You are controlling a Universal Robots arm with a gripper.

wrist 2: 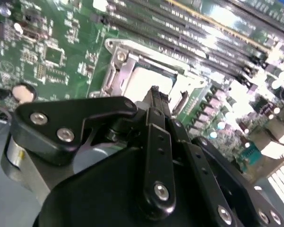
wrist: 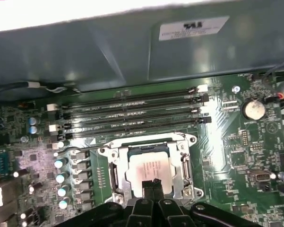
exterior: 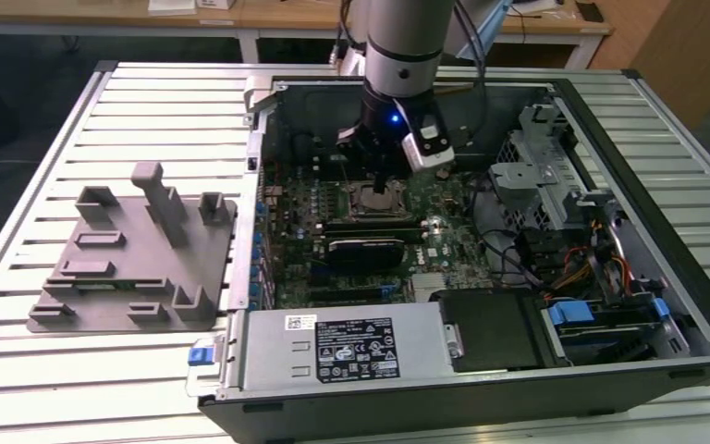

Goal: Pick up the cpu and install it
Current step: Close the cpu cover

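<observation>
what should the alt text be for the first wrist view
The cpu lies flat in its metal socket frame on a green motherboard, with the gripper, fingers closed together, over one edge of the chip. Four long memory slots run alongside the socket, and a round coin battery sits off to one side.

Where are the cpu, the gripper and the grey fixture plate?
cpu [wrist: 150, 168]: first wrist view, middle of its silver top.
gripper [wrist: 153, 182]: first wrist view, midway between its fingertips.
grey fixture plate [exterior: 145, 254]: exterior view, bare flat part of its base.
</observation>
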